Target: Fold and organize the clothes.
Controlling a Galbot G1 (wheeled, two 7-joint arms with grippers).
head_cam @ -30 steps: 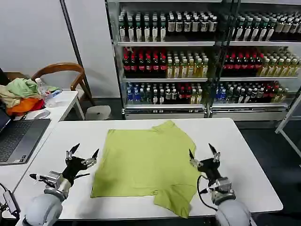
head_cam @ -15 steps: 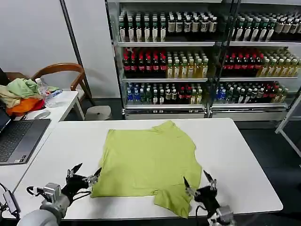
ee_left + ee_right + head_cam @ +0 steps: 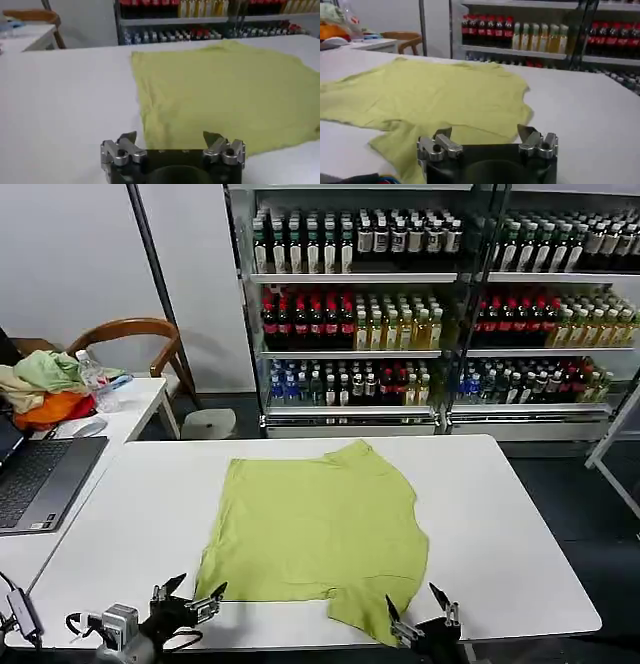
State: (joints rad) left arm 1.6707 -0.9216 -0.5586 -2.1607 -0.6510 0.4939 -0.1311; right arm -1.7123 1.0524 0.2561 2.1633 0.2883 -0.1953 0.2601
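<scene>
Head view showed the yellow-green T-shirt [image 3: 318, 536] spread flat on the white table [image 3: 520, 514]. The left gripper [image 3: 187, 597] and right gripper [image 3: 422, 611] sat low at the table's near edge, fingers spread, holding nothing. Left wrist view had the left gripper [image 3: 170, 139] agape just short of the shirt's hem. Right wrist view had the right gripper [image 3: 485, 134] open and empty beside a sleeve [image 3: 395, 145].
</scene>
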